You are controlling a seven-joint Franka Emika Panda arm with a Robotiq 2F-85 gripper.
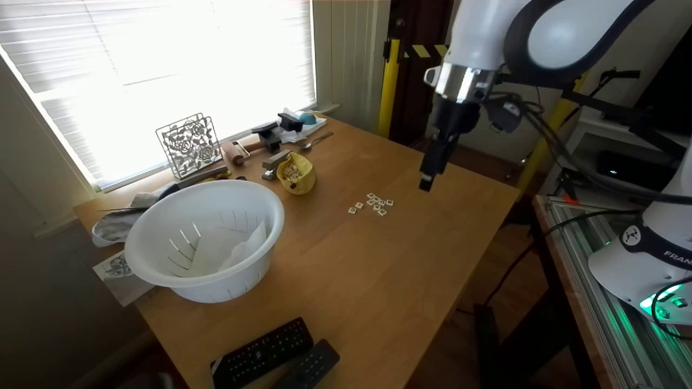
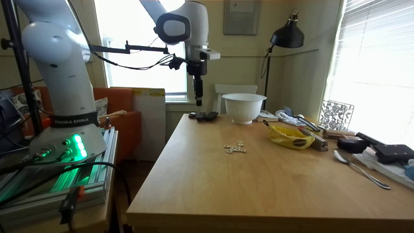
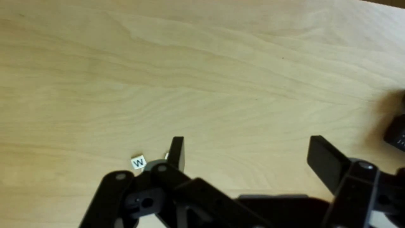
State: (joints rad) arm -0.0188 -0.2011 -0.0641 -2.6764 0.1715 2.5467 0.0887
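My gripper (image 3: 246,152) is open in the wrist view, with bare tabletop between its fingers. It also shows in both exterior views, pointing down above the table (image 1: 426,181) (image 2: 198,101). It touches nothing. A loose group of small white letter tiles (image 1: 377,202) lies flat on the wooden table (image 1: 335,259), also seen in an exterior view (image 2: 235,149). In the wrist view a tile marked W (image 3: 138,161) lies left of the left finger. Another tile (image 3: 166,155) is mostly hidden behind that finger.
A large white bowl (image 1: 216,281) with slots stands on the table. A yellow pouch (image 1: 299,175) holds small tan pieces. Black remotes (image 1: 265,351) lie near one end. A stapler-like metal bar (image 2: 315,140), spoon (image 2: 362,170), rolling pin (image 2: 338,133) and napkin holder (image 1: 190,145) stand along the window side.
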